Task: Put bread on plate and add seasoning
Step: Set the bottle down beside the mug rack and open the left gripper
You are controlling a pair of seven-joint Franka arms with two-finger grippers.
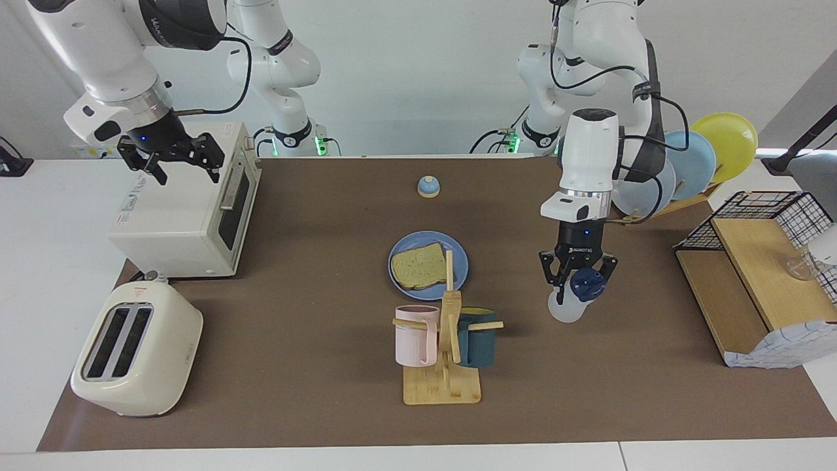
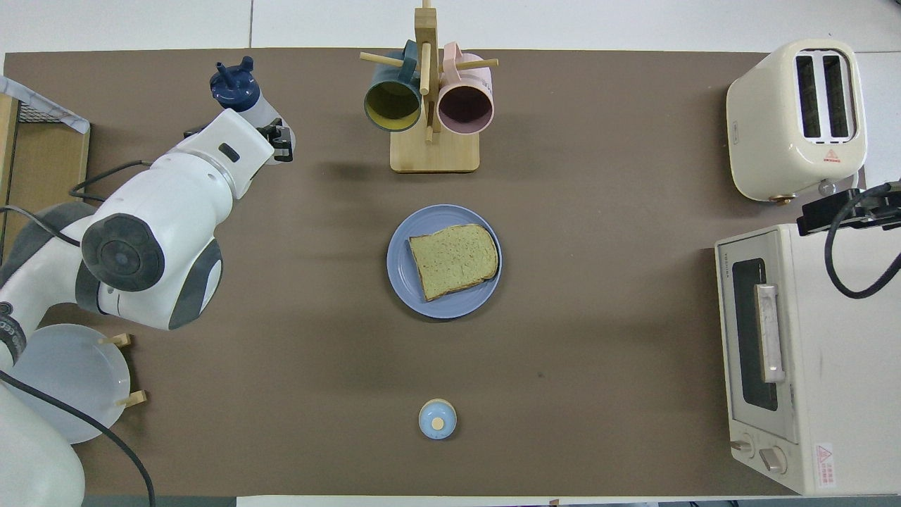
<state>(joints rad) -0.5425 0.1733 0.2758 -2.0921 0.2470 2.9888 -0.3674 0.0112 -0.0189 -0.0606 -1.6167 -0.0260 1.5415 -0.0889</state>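
The bread (image 1: 419,265) is already lying on the plate (image 1: 401,252) at the frame's centre, so only seasoning is left. The left tool (image 1: 578,277) is grasping the seasoning (image 1: 575,296), tilted, at the facing view's right, well apart from the plate. The right tool (image 1: 171,156), fingers spread and empty, is waiting over the oven (image 1: 189,216) at upper left.

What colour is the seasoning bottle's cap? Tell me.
Dark navy blue, on the seasoning bottle held by the left gripper; clearest in the overhead view.
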